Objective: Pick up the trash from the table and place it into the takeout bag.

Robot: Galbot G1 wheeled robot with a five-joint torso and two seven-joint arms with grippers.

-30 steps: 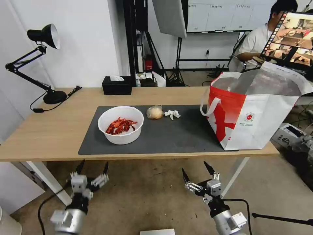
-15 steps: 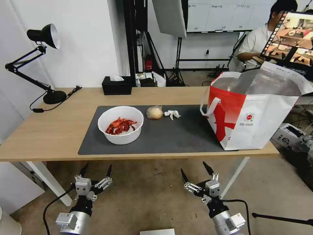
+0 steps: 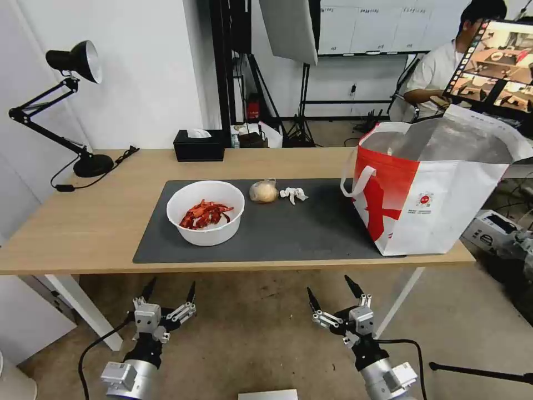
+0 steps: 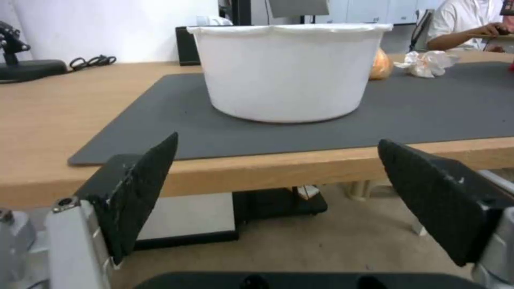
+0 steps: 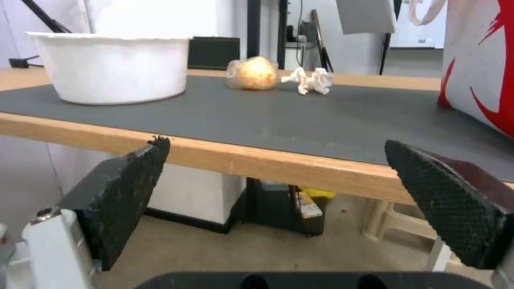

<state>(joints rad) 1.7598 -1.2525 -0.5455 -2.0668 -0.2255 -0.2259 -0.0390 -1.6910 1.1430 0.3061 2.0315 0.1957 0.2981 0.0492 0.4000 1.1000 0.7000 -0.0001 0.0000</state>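
On the table (image 3: pixel 100 216) lies a dark grey mat with the trash on it: a white round bowl (image 3: pixel 206 212) of red scraps, a small clear bag (image 3: pixel 264 192) holding a beige lump, and a crumpled white tissue (image 3: pixel 293 194). The takeout bag (image 3: pixel 433 189) stands open at the table's right end, white with a red panel and foil lining. My left gripper (image 3: pixel 170 290) hangs open below the table's front edge, under the bowl (image 4: pixel 289 72). My right gripper (image 3: pixel 330 289) is open too, below the edge under the mat's middle, facing the tissue (image 5: pixel 313 80) and small bag (image 5: pixel 251 73).
A black desk lamp (image 3: pixel 72 111) stands at the table's far left with its cable. A black tissue box (image 3: pixel 199 144) sits at the back edge. White table legs (image 3: pixel 83 305) stand below on both sides. A cardboard box (image 3: pixel 491 228) lies on the floor at right.
My left gripper has shifted to the right and a little lower below the table edge. The right gripper has barely moved.
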